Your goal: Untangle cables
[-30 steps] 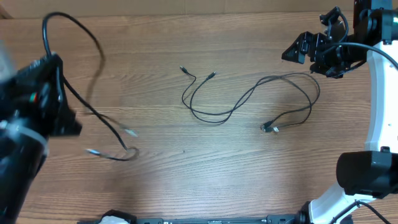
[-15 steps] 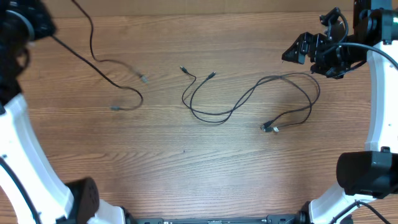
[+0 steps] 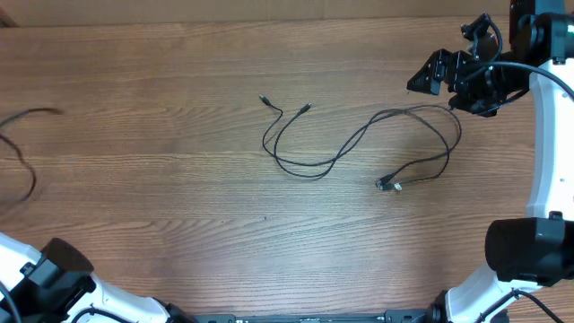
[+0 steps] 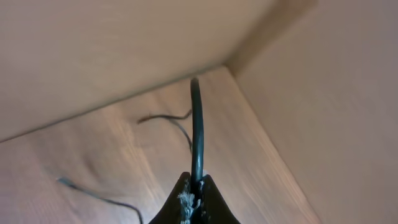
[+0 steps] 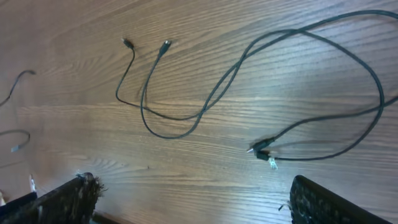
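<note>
Black cables (image 3: 387, 184) on wood-grain table (image 3: 179, 233)

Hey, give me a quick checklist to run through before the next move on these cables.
1. Grip: left hand shut on the left cable, ok.
2. Clearance: left cable apart from the centre cables, ok.
3. Untangling: centre cables run together and cross, not ok.
4. Free hand: right hand open and empty, ok.
5. Aim: which strand the right hand sits over, cannot tell.
</note>
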`<state>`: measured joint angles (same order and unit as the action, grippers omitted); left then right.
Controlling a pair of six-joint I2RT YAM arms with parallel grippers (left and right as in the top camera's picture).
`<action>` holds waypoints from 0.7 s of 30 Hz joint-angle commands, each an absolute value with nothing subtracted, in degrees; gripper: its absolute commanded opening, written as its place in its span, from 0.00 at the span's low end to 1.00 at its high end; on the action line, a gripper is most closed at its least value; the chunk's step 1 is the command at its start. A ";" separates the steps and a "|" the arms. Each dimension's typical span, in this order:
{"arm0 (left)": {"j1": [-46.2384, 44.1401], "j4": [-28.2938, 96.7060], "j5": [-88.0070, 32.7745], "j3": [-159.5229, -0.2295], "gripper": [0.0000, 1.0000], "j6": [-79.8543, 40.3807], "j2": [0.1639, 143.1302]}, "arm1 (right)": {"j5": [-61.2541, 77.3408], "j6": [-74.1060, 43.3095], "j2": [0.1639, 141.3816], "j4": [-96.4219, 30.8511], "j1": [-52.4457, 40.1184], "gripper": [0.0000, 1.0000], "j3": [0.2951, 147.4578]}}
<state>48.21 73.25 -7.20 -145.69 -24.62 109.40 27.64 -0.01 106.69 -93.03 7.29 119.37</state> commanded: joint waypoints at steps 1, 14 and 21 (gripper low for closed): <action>48.10 73.14 1.98 -145.97 0.04 -28.71 111.04 | 26.68 0.54 106.80 -93.95 6.96 0.96 119.20; 42.24 77.87 6.02 -145.97 0.04 -28.27 124.62 | 26.61 0.51 106.80 -94.52 6.96 0.96 119.20; 42.35 77.23 -5.82 -146.08 1.00 -25.41 125.84 | 25.34 0.54 106.80 -94.21 6.96 0.96 119.20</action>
<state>42.15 77.54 -0.25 -145.60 -27.90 126.34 26.35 0.03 106.69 -94.48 7.29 119.37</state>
